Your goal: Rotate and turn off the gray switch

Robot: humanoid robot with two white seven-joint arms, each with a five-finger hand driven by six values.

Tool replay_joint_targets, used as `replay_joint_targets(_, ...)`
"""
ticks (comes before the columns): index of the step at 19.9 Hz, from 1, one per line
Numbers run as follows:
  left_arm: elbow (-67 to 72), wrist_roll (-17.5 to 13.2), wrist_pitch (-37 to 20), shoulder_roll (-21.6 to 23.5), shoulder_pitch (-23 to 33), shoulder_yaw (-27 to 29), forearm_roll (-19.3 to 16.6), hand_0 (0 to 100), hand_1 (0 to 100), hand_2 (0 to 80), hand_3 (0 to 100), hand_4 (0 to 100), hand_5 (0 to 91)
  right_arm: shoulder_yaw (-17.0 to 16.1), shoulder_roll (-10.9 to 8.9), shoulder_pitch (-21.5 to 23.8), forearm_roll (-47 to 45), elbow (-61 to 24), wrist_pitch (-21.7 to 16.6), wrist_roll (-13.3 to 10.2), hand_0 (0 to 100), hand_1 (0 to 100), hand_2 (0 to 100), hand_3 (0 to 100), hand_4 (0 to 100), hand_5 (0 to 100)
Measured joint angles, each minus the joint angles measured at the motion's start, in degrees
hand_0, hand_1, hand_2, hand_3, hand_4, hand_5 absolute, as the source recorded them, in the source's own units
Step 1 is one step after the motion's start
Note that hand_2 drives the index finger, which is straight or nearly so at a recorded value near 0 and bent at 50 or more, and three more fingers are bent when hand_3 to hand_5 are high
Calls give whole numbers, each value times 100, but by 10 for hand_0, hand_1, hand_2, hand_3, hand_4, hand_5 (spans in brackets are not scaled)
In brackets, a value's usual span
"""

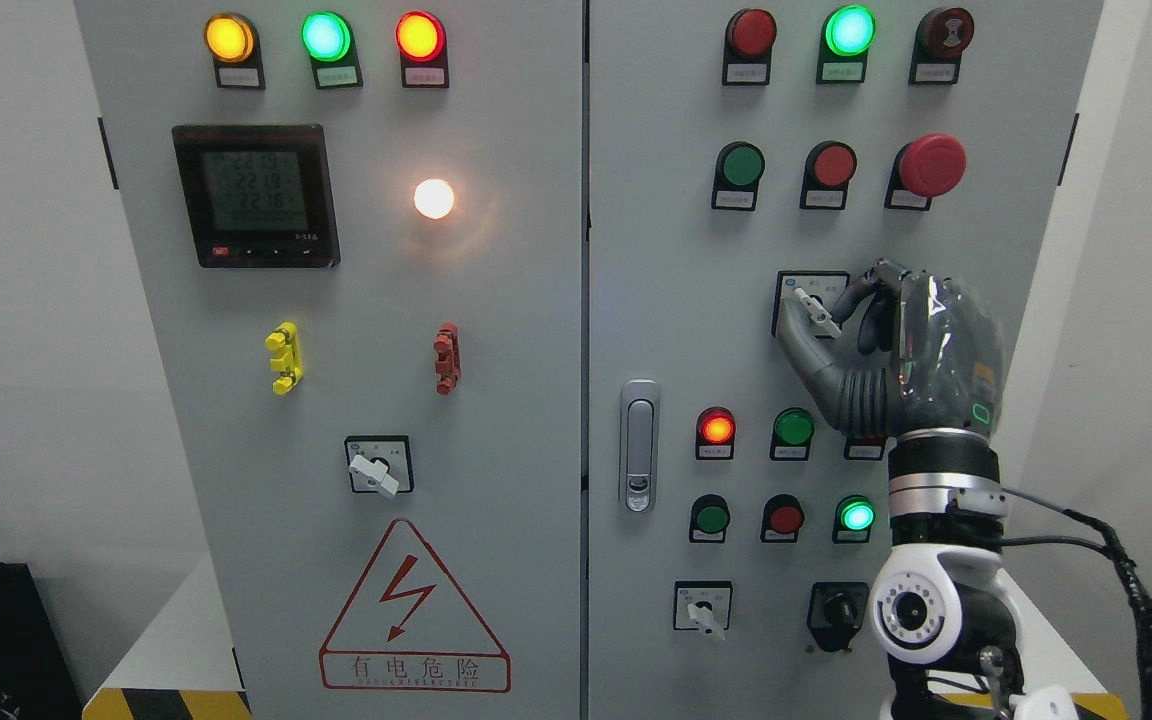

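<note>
The right arm is rising from the lower right edge, its white wrist joint nearest the camera and a black cable (1126, 590) trailing off beside it; above the joint the right hand (896, 350) is reaching up against the right door (656, 300) of the cabinet; its thumb and forefinger are pinching the pale lever of the gray switch (816, 310), which is sitting on a black-framed plate in the middle of that door, the lever slanting from upper left to lower right; the other fingers are curling behind it. Below the hand, rows of red and green buttons are showing, one green lamp (856, 516) glowing, and a door latch (639, 445) is sitting at the door's left edge. On the left door a second rotary switch (377, 468) is lying above a red warning triangle (414, 610); higher up, a digital meter (256, 195) is showing figures and a white lamp (434, 198) is shining.
</note>
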Motion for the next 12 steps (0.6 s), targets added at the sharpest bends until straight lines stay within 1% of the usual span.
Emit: replay_joint_targets(12, 0, -1, -7, 2, 0, 0, 0, 120, 389, 0, 0, 0, 0, 2, 4, -1, 1, 1, 1, 0, 363, 476, 699, 990, 974, 1000)
